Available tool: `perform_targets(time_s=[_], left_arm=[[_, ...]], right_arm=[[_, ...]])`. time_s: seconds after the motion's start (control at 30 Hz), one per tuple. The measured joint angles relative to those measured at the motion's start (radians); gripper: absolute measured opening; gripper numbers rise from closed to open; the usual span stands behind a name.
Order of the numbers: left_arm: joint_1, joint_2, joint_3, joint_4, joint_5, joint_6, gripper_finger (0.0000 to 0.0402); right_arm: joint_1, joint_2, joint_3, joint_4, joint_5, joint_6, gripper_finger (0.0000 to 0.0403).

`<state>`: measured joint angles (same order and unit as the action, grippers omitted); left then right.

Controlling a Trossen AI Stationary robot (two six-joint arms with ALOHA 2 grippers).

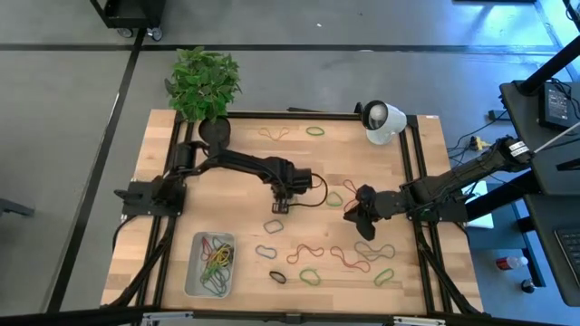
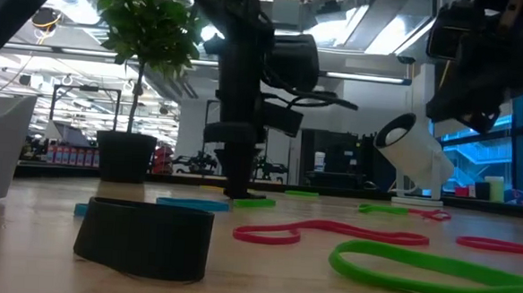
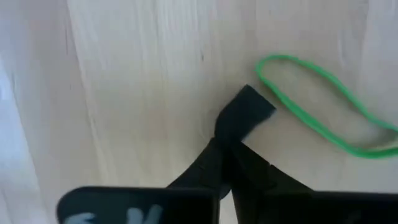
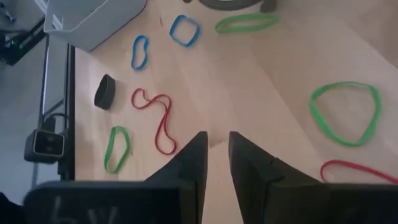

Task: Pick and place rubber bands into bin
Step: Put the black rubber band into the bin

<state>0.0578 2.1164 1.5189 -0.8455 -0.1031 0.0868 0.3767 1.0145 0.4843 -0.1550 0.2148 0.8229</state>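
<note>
Thin floppy rubber bands [image 1: 313, 250] on pale wood-grain table [image 1: 245, 158]

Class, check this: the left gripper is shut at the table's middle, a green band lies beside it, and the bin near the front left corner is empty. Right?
Not quite: the bin is not empty; the high view shows several coloured bands inside. The rest holds: the left gripper is shut at mid-table with a green band beside it.

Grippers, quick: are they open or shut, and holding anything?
Left gripper: shut, down at the table, nothing seen held.
Right gripper: slightly open, empty.
</note>
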Motion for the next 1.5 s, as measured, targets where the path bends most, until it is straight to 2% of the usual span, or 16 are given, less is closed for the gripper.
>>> perform_targets(time_s=[0.13, 0.27, 0.43, 0.53, 0.63, 0.77, 0.87, 1.1, 1.3, 1.5], left_arm=[[-0.058, -0.053, 0.082, -0.157, -0.008, -0.201, 0.0005], [-0.117, -0.14, 0.177, -0.304, 0.014, -0.485, 0.0005], [-0.25, -0.274, 0.216, -0.429, 0.003, -0.875, 0.0004], [-0.356, -0.323, 0.199, -0.543, -0.041, -1.108, 0.0004], [-0.473, -0.365, 0.156, -0.617, -0.03, -1.383, 0.0004], [-0.61, -0.385, 0.075, -0.591, -0.005, -1.72, 0.0004], [-0.692, -0.384, 0.023, -0.544, 0.039, -1.898, 0.0004], [-0.808, -0.379, -0.104, -0.415, 0.071, -2.149, 0.0008], [-0.824, -0.379, -0.195, -0.32, 0.152, -2.161, 0.0045], [-0.812, -0.379, -0.225, -0.32, 0.155, -2.179, 0.0109]], right_arm=[[0.0, 0.0, 0.0, 0.0, -0.007, -0.074, 0.0069], [0.0, 0.0, 0.0, -0.001, -0.007, -0.162, 0.0069], [0.0, 0.0, 0.0, 0.0, -0.006, -0.28, 0.0069], [0.0, 0.0, 0.0, 0.001, -0.006, -0.329, 0.0069], [0.0, 0.0, 0.0, 0.0, -0.006, -0.343, 0.0069], [0.0, 0.0, 0.0, 0.001, -0.006, -0.362, 0.0069], [0.0, 0.0, 0.0, 0.001, -0.006, -0.361, 0.0069], [0.0, 0.0, 0.0, 0.001, -0.006, -0.36, 0.0069], [0.0, 0.0, 0.0, 0.001, -0.006, -0.353, 0.0069], [0.0, 0.0, 0.0, 0.001, -0.006, -0.319, 0.0069]])
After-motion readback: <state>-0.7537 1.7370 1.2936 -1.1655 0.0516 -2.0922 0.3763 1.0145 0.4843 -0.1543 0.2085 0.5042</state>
